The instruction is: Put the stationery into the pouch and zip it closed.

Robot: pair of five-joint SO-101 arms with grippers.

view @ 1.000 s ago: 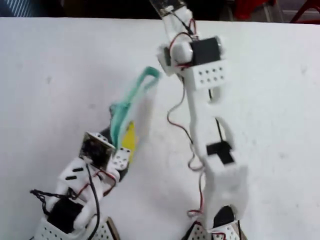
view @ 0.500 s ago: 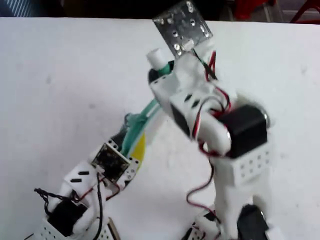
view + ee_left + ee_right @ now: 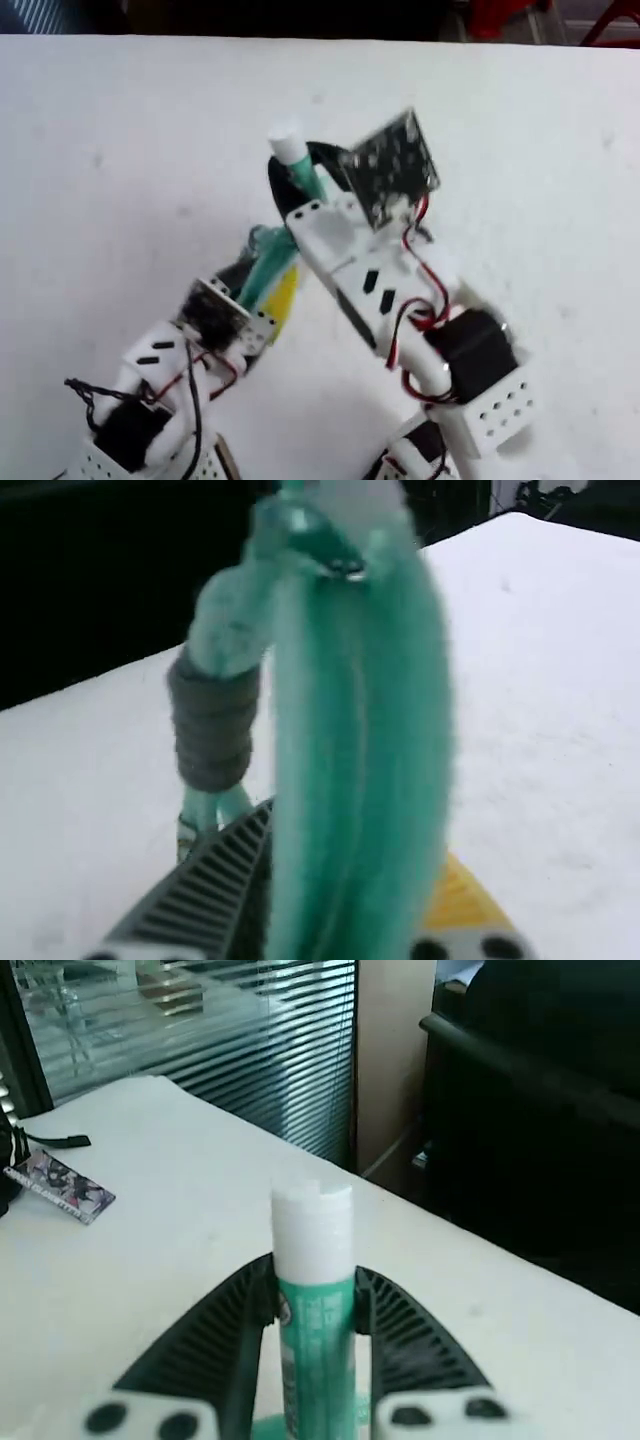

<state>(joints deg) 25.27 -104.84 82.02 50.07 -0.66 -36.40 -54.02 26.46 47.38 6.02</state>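
Moved since the earlier frames: right arm, formerly stretched away across the table [image 3: 120, 150], now folded back toward the middle, bringing its load in over the pouch; the pouch end, formerly lying farther out, now tucked under that arm.

Item 1, right pincer [image 3: 297, 172]: clenched on the glue stick [image 3: 292, 158], black jaws on either side of the green barrel, white cap standing clear beyond them. Wrist view: right pincer [image 3: 312, 1285], glue stick [image 3: 312, 1250] upright between the jaws.

Item 2, left pincer [image 3: 252, 285]: at the near-left of the table, clamped on the pouch [image 3: 262, 262] at its teal edge. Wrist view: left pincer [image 3: 340, 905], pouch [image 3: 360, 760] rising from the jaws as a blurred teal strip.

Item 3, yellow piece [image 3: 283, 292]: beside the teal edge, one of the left pincer's own jaws; it is outside the pouch.

Item 4, glue stick position: raised, just beyond the far end of the pouch, not in it.
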